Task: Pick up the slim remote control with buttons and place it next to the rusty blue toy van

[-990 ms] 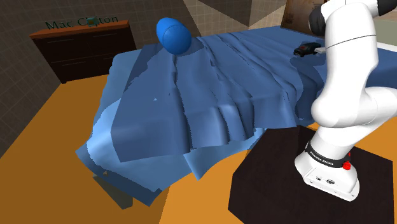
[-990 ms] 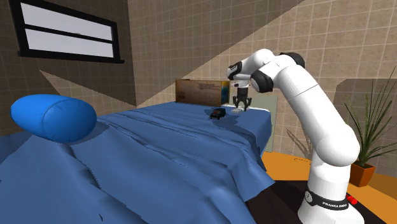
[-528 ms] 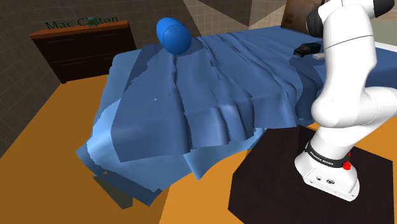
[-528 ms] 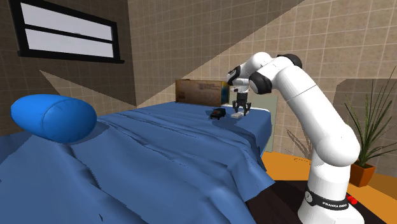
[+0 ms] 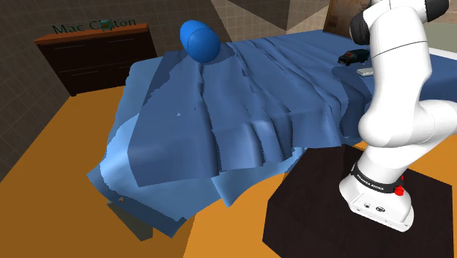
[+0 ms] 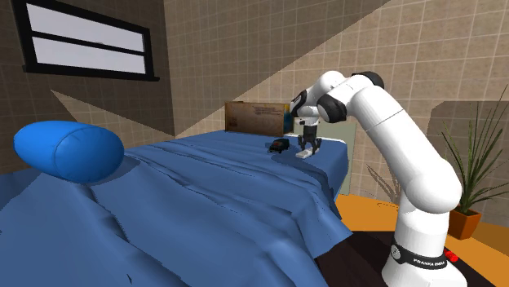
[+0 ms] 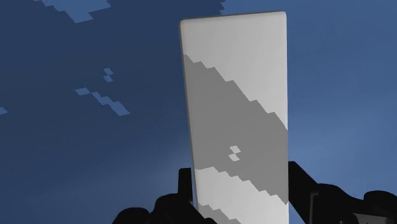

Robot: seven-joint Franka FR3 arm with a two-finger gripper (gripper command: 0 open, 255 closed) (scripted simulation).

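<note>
The white-and-grey remote (image 7: 235,95) was clasped by its long edges between the fingers of the gripper (image 7: 238,191), down at the blue bedspread (image 7: 76,159). Just beyond, the dark toy van (image 6: 279,145) was seen at the gripper's nine o'clock in the second exterior view.

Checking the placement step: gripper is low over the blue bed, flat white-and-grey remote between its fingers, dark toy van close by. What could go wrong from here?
1. The black two-finger gripper clasps the flat white-and-grey remote across its narrow width. Whether it touches the bed is unclear, so opening might drop it.
2. The rumpled blue bed cover has folds, so a released remote may tilt or slide.
3. The small dark toy van sits close, so opening or retreating could nudge it.
</note>
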